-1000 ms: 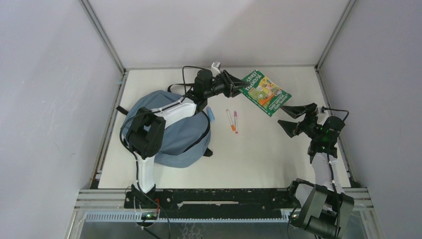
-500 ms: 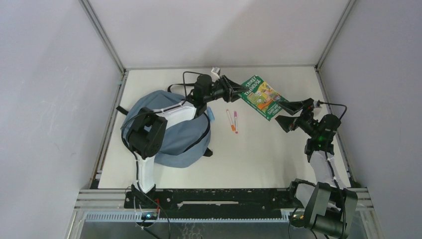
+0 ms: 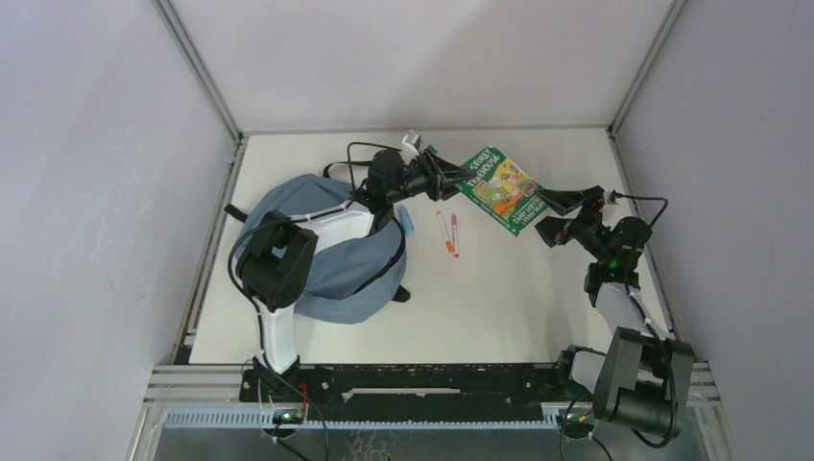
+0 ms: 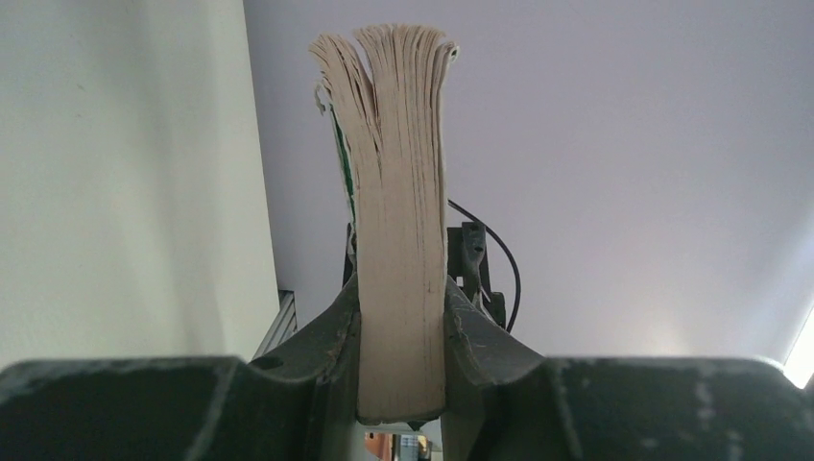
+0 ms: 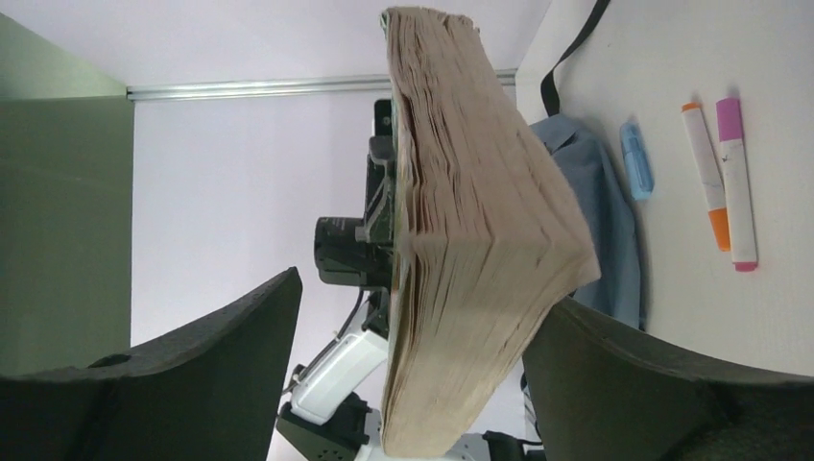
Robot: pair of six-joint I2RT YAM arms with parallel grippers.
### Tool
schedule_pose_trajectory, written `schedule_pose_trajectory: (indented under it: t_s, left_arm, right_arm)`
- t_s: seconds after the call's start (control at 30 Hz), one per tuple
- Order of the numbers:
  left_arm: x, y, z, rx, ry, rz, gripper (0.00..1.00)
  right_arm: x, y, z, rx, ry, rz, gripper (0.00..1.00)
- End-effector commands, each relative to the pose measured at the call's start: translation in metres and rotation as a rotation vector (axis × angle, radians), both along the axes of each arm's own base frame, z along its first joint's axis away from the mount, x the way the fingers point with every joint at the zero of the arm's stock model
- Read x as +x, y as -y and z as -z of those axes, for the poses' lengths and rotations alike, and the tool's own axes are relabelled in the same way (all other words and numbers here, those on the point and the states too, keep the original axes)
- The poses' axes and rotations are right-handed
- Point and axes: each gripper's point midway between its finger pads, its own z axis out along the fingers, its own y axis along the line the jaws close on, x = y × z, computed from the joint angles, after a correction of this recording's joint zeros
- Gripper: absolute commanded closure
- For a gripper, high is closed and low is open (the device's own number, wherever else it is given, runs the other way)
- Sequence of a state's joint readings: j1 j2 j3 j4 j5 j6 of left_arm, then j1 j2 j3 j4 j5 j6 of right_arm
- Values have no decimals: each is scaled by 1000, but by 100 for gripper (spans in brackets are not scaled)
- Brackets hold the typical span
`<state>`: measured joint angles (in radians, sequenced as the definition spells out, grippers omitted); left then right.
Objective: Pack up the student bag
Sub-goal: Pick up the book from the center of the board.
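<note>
The slate-blue student bag (image 3: 331, 254) lies on the left of the table, under my left arm. My left gripper (image 3: 449, 180) is shut on the near-left edge of a thick green paperback book (image 3: 499, 189) and holds it off the table. In the left wrist view the page edges (image 4: 398, 221) sit clamped between both fingers (image 4: 485, 331). My right gripper (image 3: 557, 215) is open and straddles the book's right corner. In the right wrist view the book (image 5: 470, 240) stands between the wide jaws, close against the right finger (image 5: 624, 375), with a gap to the left one.
An orange-capped marker (image 3: 444, 231) and a pink-capped marker (image 3: 454, 234) lie side by side right of the bag, with a small blue item (image 3: 406, 220) beside the bag's edge. Grey walls and metal rails enclose the table on three sides.
My right gripper has moved left and up to the book, and its jaws now stand around the right corner. The left gripper has shifted the book slightly toward the near side of the table.
</note>
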<state>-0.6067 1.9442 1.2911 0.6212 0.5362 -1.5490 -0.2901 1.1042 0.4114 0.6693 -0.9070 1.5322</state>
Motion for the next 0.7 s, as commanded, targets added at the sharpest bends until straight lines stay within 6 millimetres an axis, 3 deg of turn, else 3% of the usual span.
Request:
schedule_pose_trajectory:
  t_s: [0.0,0.17,0.27,0.33,0.37,0.47,0.5,0.57,0.67]
  left_arm:
    - [-26,-10,-66,-131,123,32,100]
    - [-29,-11,-61,-123,118,29,100]
    - [-29,-11,-60,-121,118,24,100]
    - [-29,-11,-59,-117,122,24,100]
    - [-29,-11,-58,-113,125,25,95]
    - [-31,-15,-54,-67,158,20,56]
    - [-31,-18,-49,-26,173,14,49]
    - [-29,-34,-35,108,215,-24,46]
    - [-29,-73,-3,433,291,-113,45]
  right_arm:
    - [11,1,-17,8,87,29,17]
    - [17,-7,-19,28,109,13,42]
    - [17,-14,-20,25,120,-11,69]
    - [16,-16,-18,16,117,-17,94]
    - [16,-17,-16,10,108,-20,100]
    - [10,-12,-15,-32,121,-22,100]
    - [8,-8,-13,-52,119,-18,100]
    - [1,1,-8,-108,112,4,100]
    - [-12,19,4,-221,80,51,100]
